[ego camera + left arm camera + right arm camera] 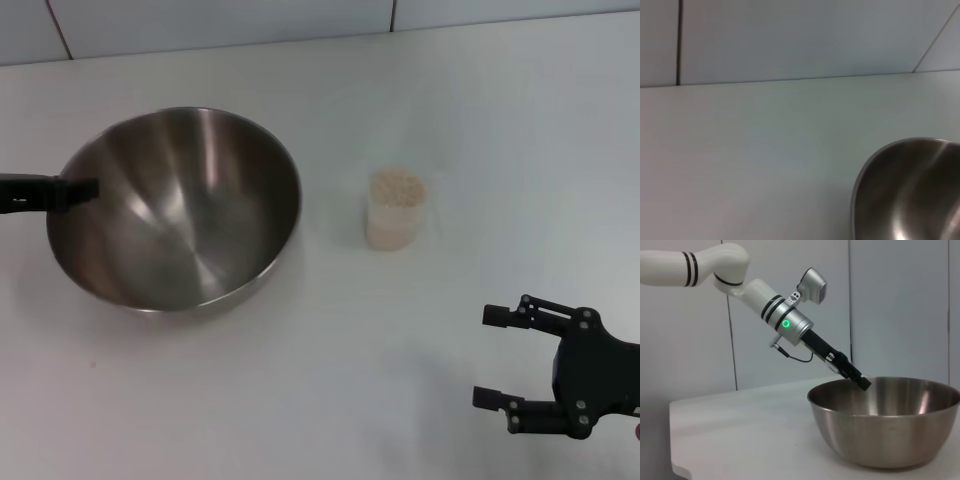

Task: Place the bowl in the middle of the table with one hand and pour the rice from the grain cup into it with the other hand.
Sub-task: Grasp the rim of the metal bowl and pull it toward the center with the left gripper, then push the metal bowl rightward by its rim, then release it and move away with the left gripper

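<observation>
The steel bowl (180, 205) sits on the white table (330, 380), left of centre. It also shows in the left wrist view (910, 195) and the right wrist view (890, 420). My left gripper (75, 190) reaches in from the left, its jaws still open but closing over the bowl's left rim; the right wrist view shows it (862, 381) at that rim. The grain cup (395, 212), filled with rice (397, 186), stands upright to the right of the bowl, apart from it. My right gripper (483, 357) is open and empty near the front right of the table, well short of the cup.
A pale wall with panel seams (392, 14) runs behind the table's far edge. Bare tabletop lies in front of the bowl and between the cup and my right gripper.
</observation>
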Motion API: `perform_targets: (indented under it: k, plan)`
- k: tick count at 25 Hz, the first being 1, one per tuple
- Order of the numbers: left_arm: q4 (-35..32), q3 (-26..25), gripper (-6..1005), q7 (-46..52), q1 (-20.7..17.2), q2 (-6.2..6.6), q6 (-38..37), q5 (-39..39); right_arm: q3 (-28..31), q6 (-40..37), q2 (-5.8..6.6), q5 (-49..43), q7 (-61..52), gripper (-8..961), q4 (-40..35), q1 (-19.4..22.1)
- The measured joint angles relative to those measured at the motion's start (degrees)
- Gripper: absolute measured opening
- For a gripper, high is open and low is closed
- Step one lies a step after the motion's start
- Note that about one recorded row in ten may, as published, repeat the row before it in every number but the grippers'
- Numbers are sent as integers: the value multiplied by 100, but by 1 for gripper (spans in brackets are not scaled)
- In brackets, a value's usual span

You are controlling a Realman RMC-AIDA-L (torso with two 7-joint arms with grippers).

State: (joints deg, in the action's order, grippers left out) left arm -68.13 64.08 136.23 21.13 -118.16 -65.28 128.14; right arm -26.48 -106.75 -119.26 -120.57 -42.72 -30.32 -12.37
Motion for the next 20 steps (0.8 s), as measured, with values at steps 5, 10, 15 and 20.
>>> perform_targets:
  k: [5, 10, 15, 20]
  plan:
    - [212, -7, 277, -36, 155, 12, -30, 6, -7, 0, 0, -1, 0, 790, 0, -10]
    - [281, -47, 111, -69, 267, 13, -106, 3, 17, 5, 0, -11, 0, 785, 0, 1]
    - [391, -315, 48, -80, 474, 19, -317, 0, 8, 17, 0, -13, 0, 780, 0, 5]
    - [598, -521, 48, -159, 643, 60, -476, -42, -1, 33, 0, -17, 0, 775, 13, 13]
